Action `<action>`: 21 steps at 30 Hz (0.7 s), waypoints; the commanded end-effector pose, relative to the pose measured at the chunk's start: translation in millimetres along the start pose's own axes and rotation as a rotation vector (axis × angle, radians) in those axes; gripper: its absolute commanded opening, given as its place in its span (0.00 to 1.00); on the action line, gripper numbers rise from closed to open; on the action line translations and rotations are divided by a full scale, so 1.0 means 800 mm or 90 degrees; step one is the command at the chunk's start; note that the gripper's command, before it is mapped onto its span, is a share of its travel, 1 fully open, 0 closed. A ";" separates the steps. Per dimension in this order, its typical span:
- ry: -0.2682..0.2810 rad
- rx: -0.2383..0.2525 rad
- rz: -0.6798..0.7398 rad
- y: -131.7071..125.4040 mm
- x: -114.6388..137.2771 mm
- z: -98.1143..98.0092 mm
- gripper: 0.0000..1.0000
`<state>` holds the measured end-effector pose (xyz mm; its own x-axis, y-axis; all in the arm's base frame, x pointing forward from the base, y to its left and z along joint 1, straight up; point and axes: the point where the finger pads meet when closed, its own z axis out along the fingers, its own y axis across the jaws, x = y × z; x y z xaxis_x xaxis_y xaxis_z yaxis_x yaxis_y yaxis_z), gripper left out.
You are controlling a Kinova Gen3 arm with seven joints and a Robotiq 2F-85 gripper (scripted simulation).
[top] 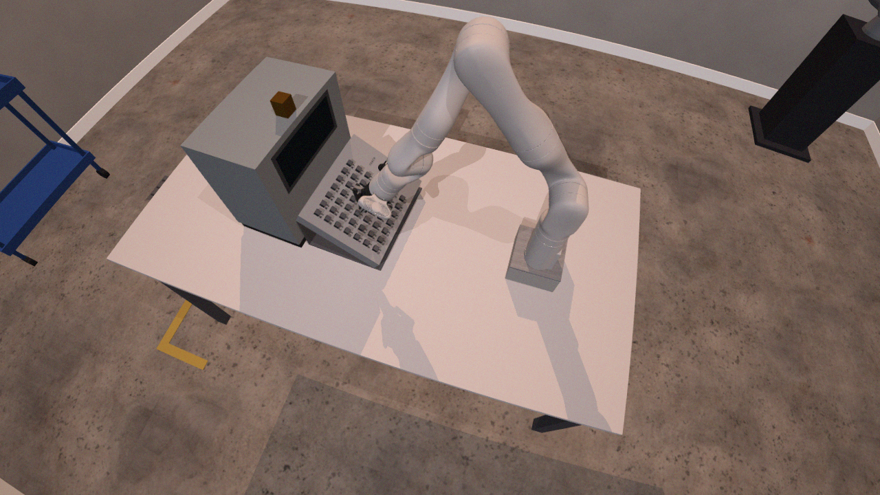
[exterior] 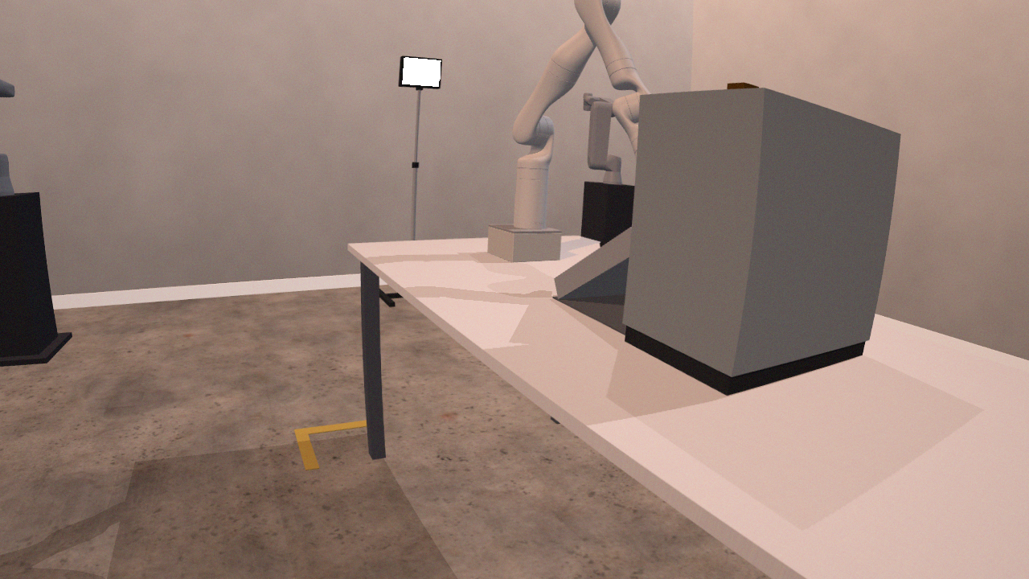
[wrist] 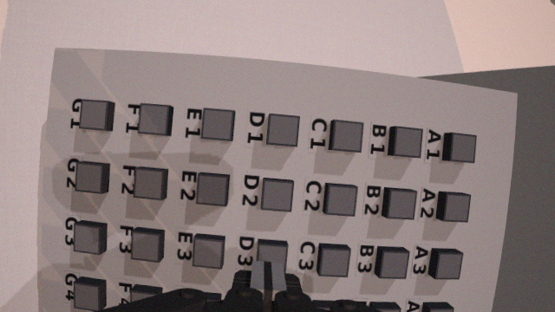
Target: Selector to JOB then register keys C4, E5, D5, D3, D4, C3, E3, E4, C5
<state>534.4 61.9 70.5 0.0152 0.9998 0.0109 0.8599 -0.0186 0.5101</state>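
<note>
The grey machine point(top: 246, 141) point(exterior: 755, 230) stands on the table with a dark screen point(top: 305, 140) and a sloped keypad point(top: 344, 236) point(wrist: 277, 82) in front of it. In the wrist view the keys stand in labelled rows, and none is lit. My gripper point(top: 368, 198) point(wrist: 265, 282) is shut and empty. Its fingertips sit at the lower edge of key D3 point(wrist: 272, 250), between E3 point(wrist: 208, 250) and C3 point(wrist: 333, 260). I cannot tell whether they touch it. A small dark selector knob point(top: 381, 165) shows at the keypad's far end beside my wrist. In the exterior view the machine hides the gripper and the keys.
A small orange block point(top: 282, 104) sits on top of the machine. My arm's base point(top: 533, 271) point(exterior: 523, 243) is mounted on the white table point(top: 461, 320) point(exterior: 719, 461). A blue cart point(top: 36, 184) and a black pedestal point(top: 818, 86) stand on the floor away from the table.
</note>
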 end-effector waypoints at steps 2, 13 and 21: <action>-0.006 0.007 0.000 0.005 0.003 0.000 0.10; -0.006 0.007 0.000 0.005 0.003 0.010 0.10; -0.006 0.007 0.000 0.005 0.003 0.023 0.10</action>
<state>545.2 64.1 58.2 0.0199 0.9998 0.0023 0.8663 -0.0184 0.4991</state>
